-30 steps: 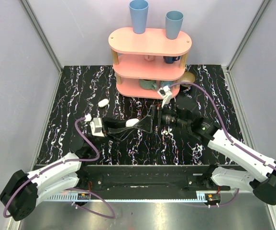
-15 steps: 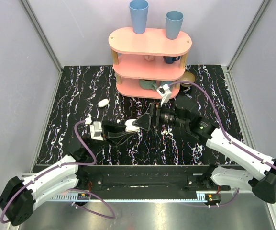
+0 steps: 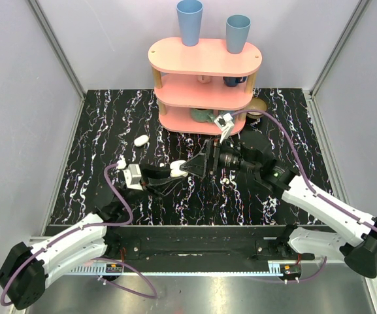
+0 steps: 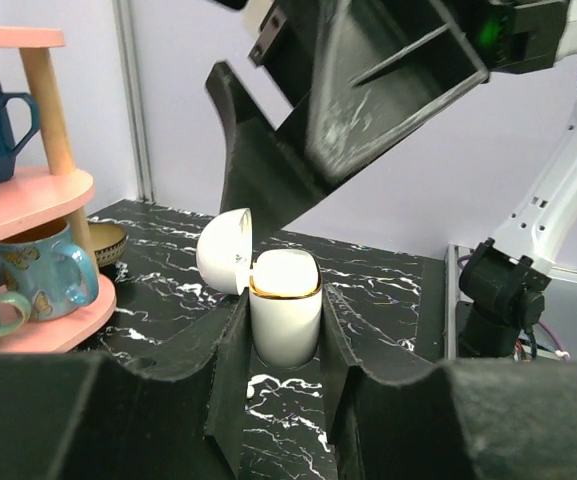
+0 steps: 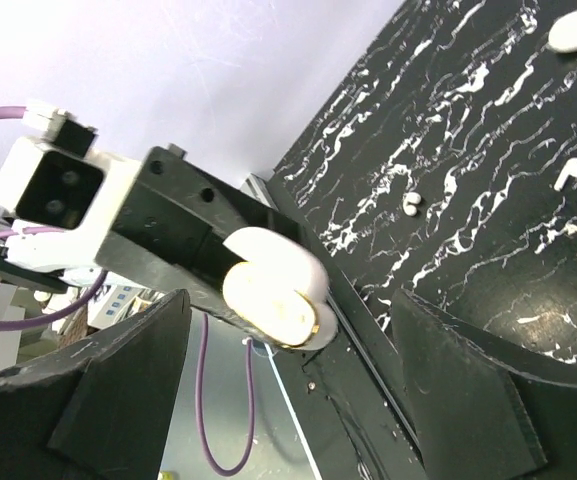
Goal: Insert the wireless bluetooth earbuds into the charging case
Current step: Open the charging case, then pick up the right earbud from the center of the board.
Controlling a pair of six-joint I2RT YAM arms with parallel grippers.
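My left gripper [image 3: 174,170] is shut on the white charging case [image 3: 179,164] and holds it upright above the table. In the left wrist view the case [image 4: 286,308] sits between my fingers [image 4: 230,370] with its lid [image 4: 224,250] swung open to the left. My right gripper [image 3: 192,167] is open, its tips right at the case from the right. In the right wrist view the case [image 5: 273,285] lies between my spread fingers [image 5: 128,380]. Two small white earbud-like pieces [image 5: 568,172] [image 5: 409,204] lie on the black marbled table.
A pink three-tier shelf [image 3: 204,59] stands at the back with two blue cups [image 3: 189,19] on top and mugs [image 4: 46,280] on its lower tiers. A white oval piece [image 3: 140,140] lies on the table to the left of the shelf. Grey walls close in the table.
My right gripper has stayed in about the same place, with its tips at the case. My left gripper has shifted slightly and still holds the case.
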